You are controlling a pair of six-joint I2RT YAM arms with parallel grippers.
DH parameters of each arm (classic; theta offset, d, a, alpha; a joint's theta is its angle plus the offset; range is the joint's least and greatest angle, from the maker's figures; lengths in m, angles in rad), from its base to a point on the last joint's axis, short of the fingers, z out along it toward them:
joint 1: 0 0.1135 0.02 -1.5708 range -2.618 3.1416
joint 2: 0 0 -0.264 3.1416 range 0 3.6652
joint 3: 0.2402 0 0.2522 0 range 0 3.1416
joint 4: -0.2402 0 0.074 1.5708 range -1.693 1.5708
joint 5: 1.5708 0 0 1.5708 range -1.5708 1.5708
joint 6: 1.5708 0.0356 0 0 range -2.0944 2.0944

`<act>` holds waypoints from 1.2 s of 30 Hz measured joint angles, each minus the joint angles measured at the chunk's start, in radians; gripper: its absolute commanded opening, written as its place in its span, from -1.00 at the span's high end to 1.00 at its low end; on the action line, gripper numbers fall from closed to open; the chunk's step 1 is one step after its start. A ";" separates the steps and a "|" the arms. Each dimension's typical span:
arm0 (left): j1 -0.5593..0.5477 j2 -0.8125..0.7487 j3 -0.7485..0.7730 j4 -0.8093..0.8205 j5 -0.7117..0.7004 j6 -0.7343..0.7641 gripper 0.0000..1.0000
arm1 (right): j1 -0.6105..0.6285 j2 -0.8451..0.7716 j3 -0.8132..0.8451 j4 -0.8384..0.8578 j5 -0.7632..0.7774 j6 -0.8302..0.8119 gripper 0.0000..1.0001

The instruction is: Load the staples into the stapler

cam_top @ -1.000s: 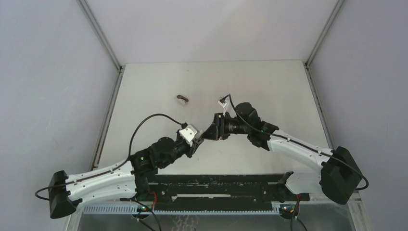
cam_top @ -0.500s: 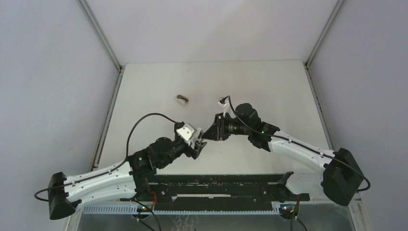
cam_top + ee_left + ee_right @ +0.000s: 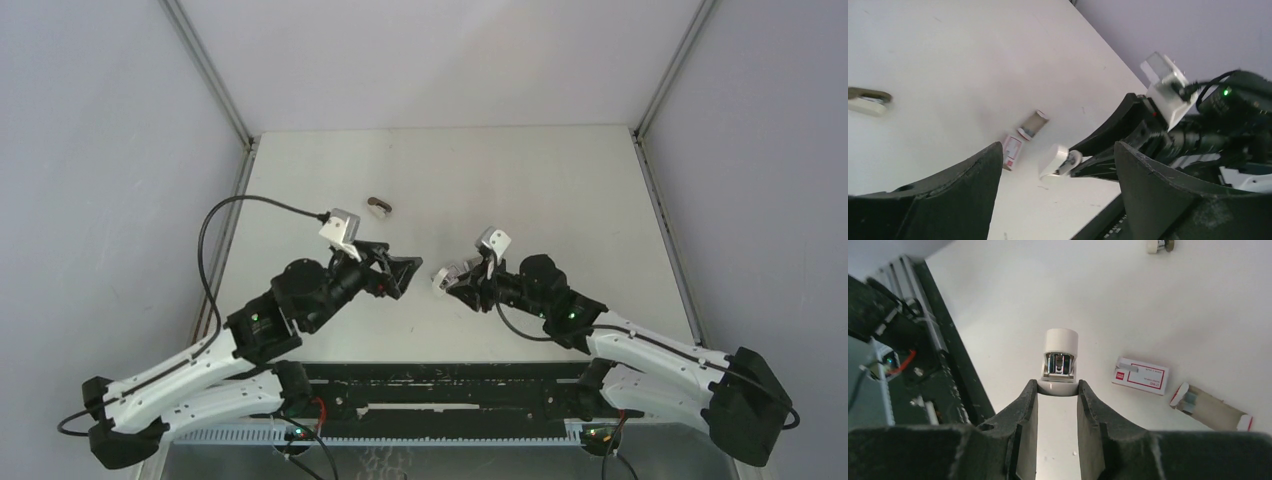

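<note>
No legible text; red print on staples box [image 3: 1141, 375] label too small.

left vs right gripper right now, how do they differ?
The left gripper is wide open with nothing between its fingers; the right gripper is shut on the white stapler. In the top view the left gripper points rightward and the right gripper leftward, tips facing each other. Shared: both are black and two-fingered, and neither touches the staples.
</note>
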 measured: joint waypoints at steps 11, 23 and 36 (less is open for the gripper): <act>0.077 0.262 0.042 -0.071 0.187 -0.197 -0.49 | 0.174 0.001 -0.025 0.088 0.171 -0.191 1.00; 0.107 0.334 0.042 -0.082 0.263 -0.240 -0.06 | 0.206 0.019 -0.025 0.124 0.232 -0.224 1.00; 0.127 0.346 0.038 -0.070 0.296 -0.242 0.81 | 0.207 0.020 -0.034 0.141 0.240 -0.237 1.00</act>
